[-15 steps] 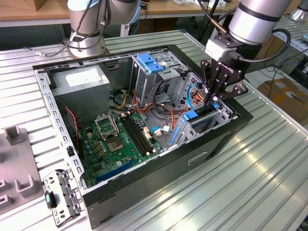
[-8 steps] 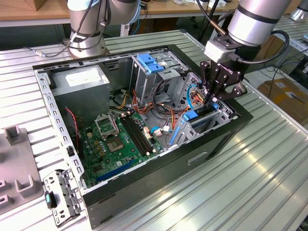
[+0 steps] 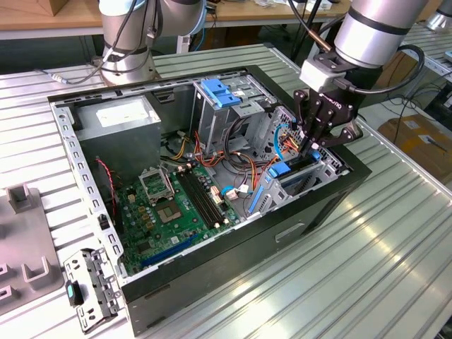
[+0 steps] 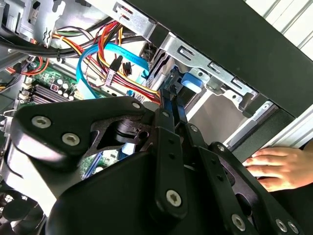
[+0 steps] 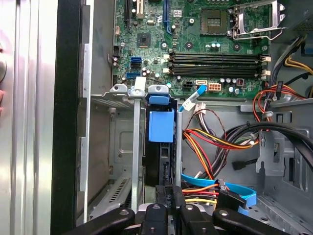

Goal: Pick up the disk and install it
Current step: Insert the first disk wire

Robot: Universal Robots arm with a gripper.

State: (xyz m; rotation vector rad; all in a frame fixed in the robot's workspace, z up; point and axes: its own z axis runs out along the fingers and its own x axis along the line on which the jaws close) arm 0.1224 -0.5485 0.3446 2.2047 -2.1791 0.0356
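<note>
The disk (image 5: 159, 164) stands on edge, dark and narrow, in the drive bay slot of the open computer case (image 3: 70, 141), with a blue tab (image 5: 161, 126) at its far end. In the exterior view it sits at the case's right corner (image 3: 305, 167). My gripper (image 3: 315, 141) reaches down into that bay. In both wrist views its black fingers (image 5: 165, 203) are drawn close together right at the disk's near end (image 4: 174, 100), beside a thin blue strip. I cannot tell whether they pinch the disk or only touch it.
Bundled orange, red and blue cables (image 5: 215, 142) lie beside the bay. The motherboard (image 3: 176, 205), grey power supply (image 3: 120, 116) and a blue-latched drive cage (image 3: 222, 95) are inside the case. A person's hand (image 4: 276, 166) is at the table beside the case. A grey fixture (image 3: 25, 233) stands at the exterior view's left.
</note>
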